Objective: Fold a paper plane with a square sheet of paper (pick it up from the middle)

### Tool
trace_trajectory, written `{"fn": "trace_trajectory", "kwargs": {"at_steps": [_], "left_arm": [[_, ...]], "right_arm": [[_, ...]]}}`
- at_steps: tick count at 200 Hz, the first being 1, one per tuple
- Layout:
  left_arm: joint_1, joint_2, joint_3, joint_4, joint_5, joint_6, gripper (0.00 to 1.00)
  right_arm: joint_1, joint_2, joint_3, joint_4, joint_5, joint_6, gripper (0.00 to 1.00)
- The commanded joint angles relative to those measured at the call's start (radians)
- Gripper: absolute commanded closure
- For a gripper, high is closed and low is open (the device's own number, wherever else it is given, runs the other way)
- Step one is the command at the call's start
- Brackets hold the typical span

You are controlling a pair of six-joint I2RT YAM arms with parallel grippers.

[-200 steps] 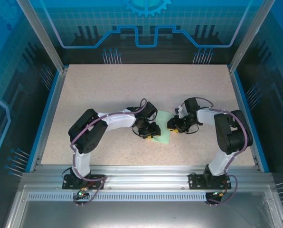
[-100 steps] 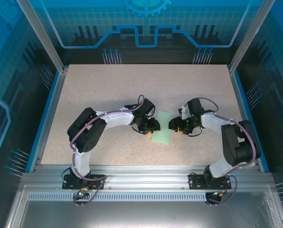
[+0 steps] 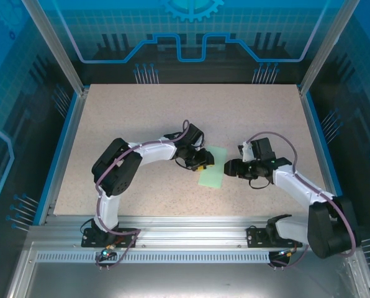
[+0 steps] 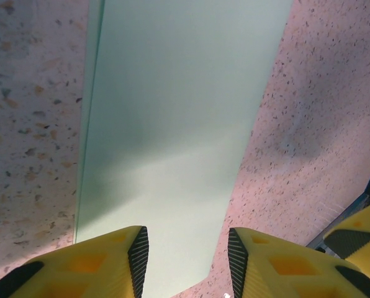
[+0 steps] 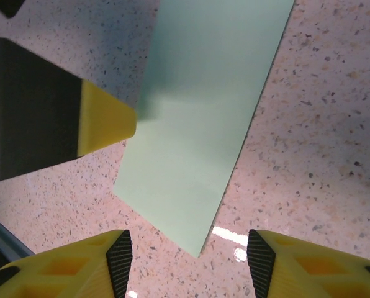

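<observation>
While the thin mint-green paper sheet [image 3: 212, 171] lay on the speckled table [image 3: 172, 118], apparently folded once into a strip, the left gripper [image 3: 200, 166] and right gripper [image 3: 229, 167] flanked it, spread and empty, nose and wing folds undone.

Speckled beige tabletop [image 3: 172, 118]; blue edge strips [image 3: 62, 155] well outboard of left claw [image 3: 201, 166] & right claw [image 3: 228, 166]. Blue-tinted panels [image 3: 191, 37] w/ circuit graphics beyond; alu rail [image 3: 191, 226] nearer.

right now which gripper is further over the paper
The left gripper: the paper runs between its fingers, one yellow tip overlapping its edge. The right gripper only faces a corner.
</observation>
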Motion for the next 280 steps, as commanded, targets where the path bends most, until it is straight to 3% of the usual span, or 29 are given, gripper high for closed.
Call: {"fn": "trace_trajectory", "kwargs": {"at_steps": [1,46,101,179,280], "left_arm": [[0.007,-0.01,0.013,-0.033,0.0,-0.004,0.57],[0.007,-0.085,-0.044,-0.097,-0.104,-0.002,0.56],[0.004,-0.135,-0.124,-0.088,-0.09,-0.01,0.56],[-0.023,-0.115,-0.122,-0.116,-0.078,0.004,0.55],[-0.03,-0.114,-0.123,-0.128,-0.089,0.006,0.55]], "right_arm": [[0.026,-0.02,-0.013,-0.002,0.009,0.009,0.45],[0.028,0.146,0.057,0.053,-0.077,0.082,0.62],[0.031,0.282,0.081,0.107,-0.165,0.102,0.58],[0.029,0.398,0.094,0.093,-0.127,0.076,0.59],[0.031,0.348,0.12,0.097,-0.136,0.104,0.6]]}}
